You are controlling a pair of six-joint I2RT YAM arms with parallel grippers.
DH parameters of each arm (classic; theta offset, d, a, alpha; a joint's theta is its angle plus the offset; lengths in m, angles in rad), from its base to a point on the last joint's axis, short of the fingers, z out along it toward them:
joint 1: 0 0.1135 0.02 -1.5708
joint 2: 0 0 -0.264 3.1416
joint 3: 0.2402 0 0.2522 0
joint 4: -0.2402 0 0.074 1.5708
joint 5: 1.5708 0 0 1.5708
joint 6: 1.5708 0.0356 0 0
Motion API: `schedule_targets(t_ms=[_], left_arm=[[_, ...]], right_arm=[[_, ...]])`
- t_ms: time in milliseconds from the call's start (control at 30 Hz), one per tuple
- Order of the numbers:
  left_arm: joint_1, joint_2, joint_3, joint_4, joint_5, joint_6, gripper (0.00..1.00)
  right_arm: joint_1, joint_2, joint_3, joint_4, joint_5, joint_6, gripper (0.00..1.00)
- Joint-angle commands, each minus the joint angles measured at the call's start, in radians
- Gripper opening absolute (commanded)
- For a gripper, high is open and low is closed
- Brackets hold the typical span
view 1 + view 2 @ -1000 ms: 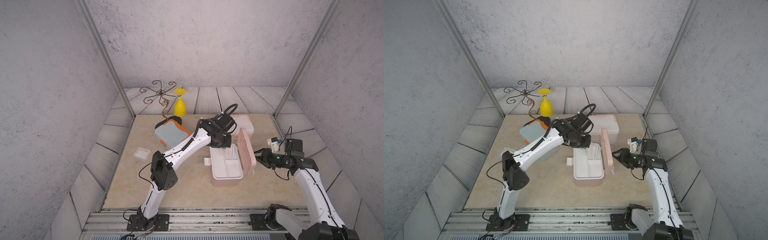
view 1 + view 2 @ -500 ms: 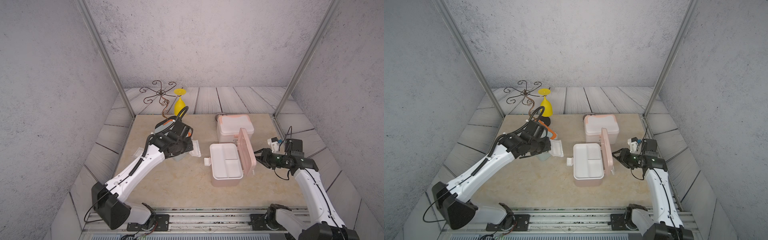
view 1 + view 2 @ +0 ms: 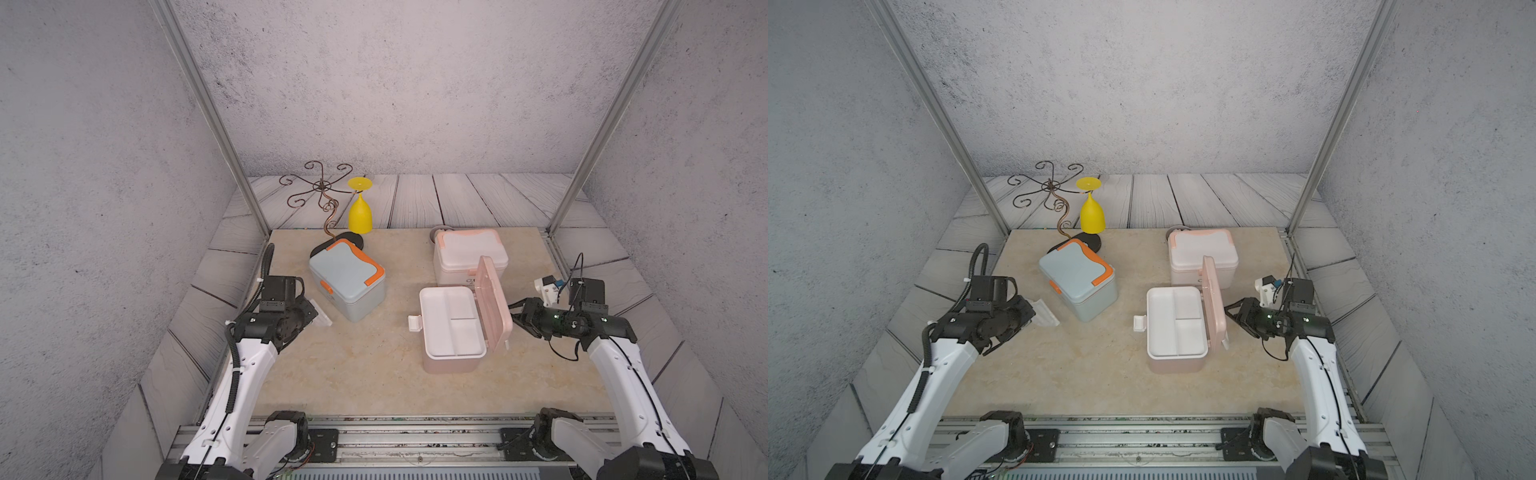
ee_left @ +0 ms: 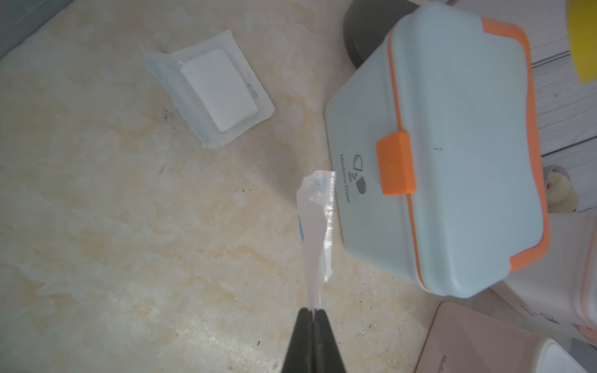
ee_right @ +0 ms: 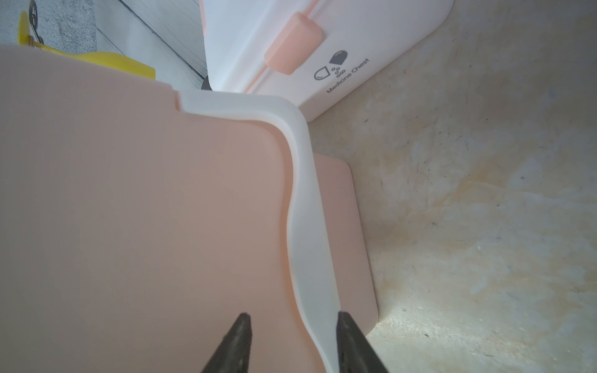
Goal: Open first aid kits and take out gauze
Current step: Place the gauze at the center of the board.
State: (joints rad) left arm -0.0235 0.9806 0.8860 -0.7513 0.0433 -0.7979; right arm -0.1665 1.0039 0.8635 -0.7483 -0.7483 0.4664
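Beige marbled tabletop, grey textured walls all round. Noted left gripper pinched shut on the clear edge of a gauze packet, dangling edge-on just beside the closed grey-blue kit. A second back, same arm deep over the open pink kit. Half a second back, already swinging out with the packet. Now over the table's left side, near a second gauze packet lying flat on the surface. Reads as one more packet taken out of the pink kit, with release beside the first likely next. Inside pink kit, white tray looking empty in both top views. Upright pink lid unmoved over that second. Behind it, right gripper with fingers apart, tips close against the lid's outer face, contact not certain, probably propping it. Grey-blue kit and white kit with peach trim both closed. Judged about a third through: one kit emptied or nearly so, two yet to open.
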Motion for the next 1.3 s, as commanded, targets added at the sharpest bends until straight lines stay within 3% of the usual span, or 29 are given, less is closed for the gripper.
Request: schedule_targets(t_ms=[0, 200, 467, 767, 967, 1267], left_arm=[[0.085, -0.028, -0.053, 0.039, 0.033, -0.01, 0.0], [0.221, 0.026, -0.144, 0.154, 0.054, -0.043, 0.0], [0.325, 0.166, -0.173, 0.193, 0.036, -0.072, 0.0], [0.353, 0.083, -0.267, 0.122, 0.006, -0.095, 0.0], [0.354, 0.031, -0.283, 0.134, 0.116, -0.051, 0.0], [0.353, 0.054, -0.297, 0.09, 0.086, -0.059, 0.0]], right_arm=[[0.002, 0.001, 0.019, -0.017, 0.017, -0.018, 0.45], [0.003, 0.006, 0.022, -0.019, 0.018, -0.02, 0.45], [0.003, 0.006, 0.023, -0.023, 0.018, -0.02, 0.45], [0.003, 0.004, 0.019, -0.016, 0.015, -0.017, 0.45], [0.004, 0.003, 0.017, -0.014, 0.006, -0.016, 0.45], [0.003, -0.014, 0.014, -0.014, 0.004, -0.013, 0.45]])
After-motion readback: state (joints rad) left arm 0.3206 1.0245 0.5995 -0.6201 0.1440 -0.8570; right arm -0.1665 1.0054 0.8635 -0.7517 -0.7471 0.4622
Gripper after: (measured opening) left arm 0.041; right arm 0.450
